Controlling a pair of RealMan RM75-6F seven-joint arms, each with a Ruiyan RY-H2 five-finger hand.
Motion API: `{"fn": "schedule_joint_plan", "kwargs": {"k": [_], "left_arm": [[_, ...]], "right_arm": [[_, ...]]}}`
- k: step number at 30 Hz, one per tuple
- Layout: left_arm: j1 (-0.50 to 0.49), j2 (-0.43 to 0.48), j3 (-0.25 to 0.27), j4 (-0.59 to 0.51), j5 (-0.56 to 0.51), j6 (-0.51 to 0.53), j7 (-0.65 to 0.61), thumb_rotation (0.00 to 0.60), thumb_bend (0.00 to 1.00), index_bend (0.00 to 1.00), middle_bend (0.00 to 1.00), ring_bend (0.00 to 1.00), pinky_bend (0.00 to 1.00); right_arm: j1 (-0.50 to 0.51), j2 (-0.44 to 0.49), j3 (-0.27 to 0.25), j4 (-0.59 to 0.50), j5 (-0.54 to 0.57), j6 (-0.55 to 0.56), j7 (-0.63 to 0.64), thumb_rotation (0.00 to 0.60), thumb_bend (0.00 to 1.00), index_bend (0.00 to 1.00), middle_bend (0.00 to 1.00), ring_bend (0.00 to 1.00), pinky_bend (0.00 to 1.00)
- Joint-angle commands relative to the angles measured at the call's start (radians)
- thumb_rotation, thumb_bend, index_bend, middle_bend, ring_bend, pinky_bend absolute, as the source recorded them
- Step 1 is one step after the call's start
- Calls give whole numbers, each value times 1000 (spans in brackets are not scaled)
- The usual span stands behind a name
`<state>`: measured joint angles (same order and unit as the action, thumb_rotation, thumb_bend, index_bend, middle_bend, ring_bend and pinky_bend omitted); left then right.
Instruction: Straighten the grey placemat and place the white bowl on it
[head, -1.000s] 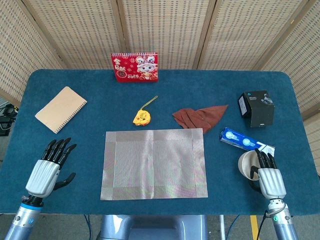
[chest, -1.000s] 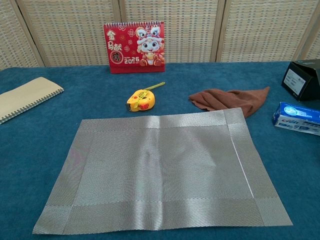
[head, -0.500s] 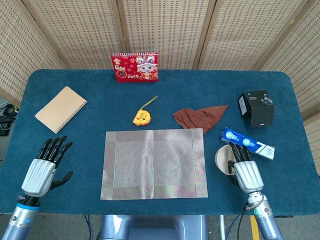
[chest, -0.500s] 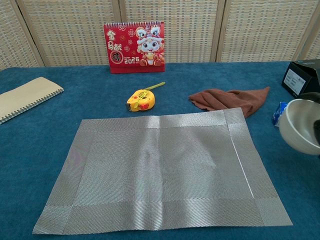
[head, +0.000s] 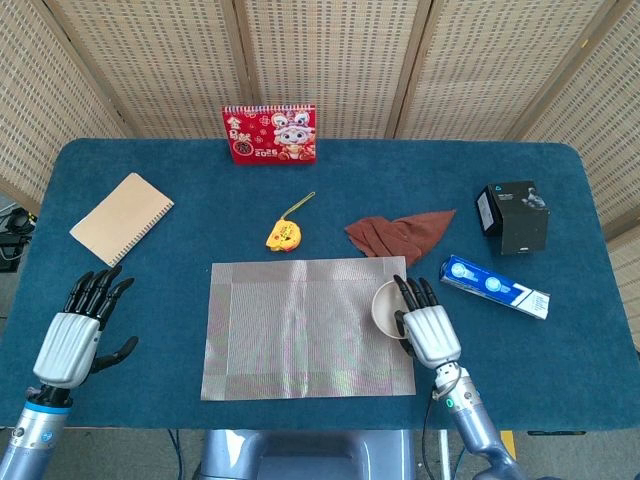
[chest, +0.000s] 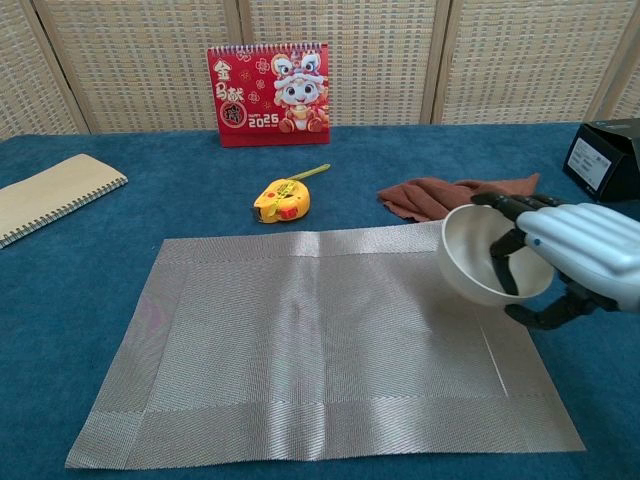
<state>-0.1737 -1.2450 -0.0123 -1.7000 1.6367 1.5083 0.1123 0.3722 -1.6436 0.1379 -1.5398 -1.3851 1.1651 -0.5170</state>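
A: We log the views first. The head view alone shows the left hand (head: 72, 335), well to the left of the grey placemat (head: 300, 325), over the blue table (head: 150, 270), fingers spread apart and holding nothing. It lies outside the chest view.

B: Agreed. The chest view gives us what the head view hides: the white bowl (chest: 488, 255) is tipped, its opening turned up and to the right, toward the hand, with dark fingers (chest: 505, 262) hooked over the rim into the hollow and the thumb under the outer wall. So we record the right hand (chest: 575, 250) as gripping the bowl. From above we see only part of the rim beside the back of that hand.

A: Bowl position: at the placemat's right edge, nearer its far corner than its near one. From the chest view it looks lifted clear of the weave, though we cannot say so for certain.

B: Placemat: long axis runs left to right across the table, far edge roughly parallel to the table's far side. It lies flat, a silvery grey weave with a border band and a faint centre crease.

A: Bowl: plain, off-white, smooth inside.

B: Beyond the placemat's far edge we note a yellow tape measure (head: 283, 235) and a brown cloth (head: 400, 233); a red calendar (head: 269, 133) stands further back.

A: Right of the placemat: a blue toothpaste box (head: 495, 287) and a black box (head: 513, 216). Far left: a notebook (head: 121, 218).
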Motion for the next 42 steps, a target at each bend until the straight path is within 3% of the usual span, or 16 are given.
{"fn": "schedule_joint_plan", "kwargs": {"k": [1,9,29,31,37,42], "left_arm": [[-1,4,-8,1,-9,-1,-12,600,247,105,0,0,0],[-6,11,-18,6,-27,-11,-36,600,248,109,0,0,0],[-12,11,-26,10,-51,-31,-41,600,247,111,0,0,0],[-13,11,-27,11,-52,-32,-41,600,247,111,0,0,0],[-14,11,-27,12,-53,-36,-41,600,248,111,0,0,0],[-16,7,-27,13,-55,-38,-35,600,247,111,0,0,0]], "right_arm": [[35,-42,20,4,23,-22,-42,600,487,726,101,0,0],[90,-116,43,36,78,-53,-100,600,488,727,102,0,0],[133,-212,-10,2,98,-53,-132,600,479,724,103,0,0],[134,-215,-12,4,102,-51,-132,600,442,685,87,0,0],[130,-203,-18,3,124,-53,-122,600,254,361,0,0,0],[128,-183,-22,-9,133,-43,-135,600,211,295,0,0,0]]}}
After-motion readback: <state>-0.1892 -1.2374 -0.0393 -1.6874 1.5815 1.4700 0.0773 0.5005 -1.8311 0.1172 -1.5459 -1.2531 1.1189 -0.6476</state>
